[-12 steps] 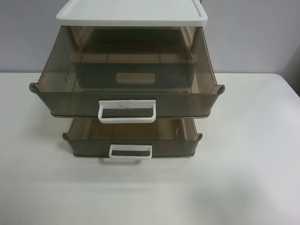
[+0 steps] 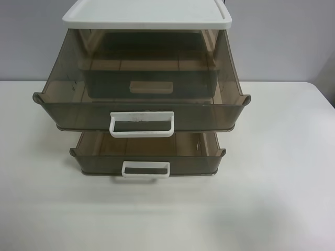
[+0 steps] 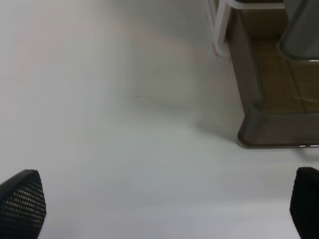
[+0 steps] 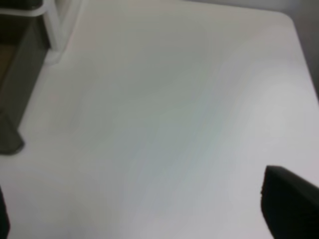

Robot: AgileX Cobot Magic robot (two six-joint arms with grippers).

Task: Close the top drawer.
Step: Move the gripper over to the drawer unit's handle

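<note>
Lab-like: white table (image 2: 282,172), grey wall (image 2: 282,42)

The cabinet (image 2: 146,14) stands on the table (image 2: 282,188) at its far middle; the top drawer (image 2: 209,112) juts nearward, directly above a lower drawer (image 2: 99,162), also pulled out

The tabletop (image 2: 282,172) was white and matte, with a rounded far corner at the exterior high view's right. A drawer unit (image 2: 142,91) of smoky brown plastic with a white lid stood directly on it, toward the far edge and about midway between the side edges. A soft shadow lay along the unit's base. In the blurred wrist views the surface seemed plain white.
</note>
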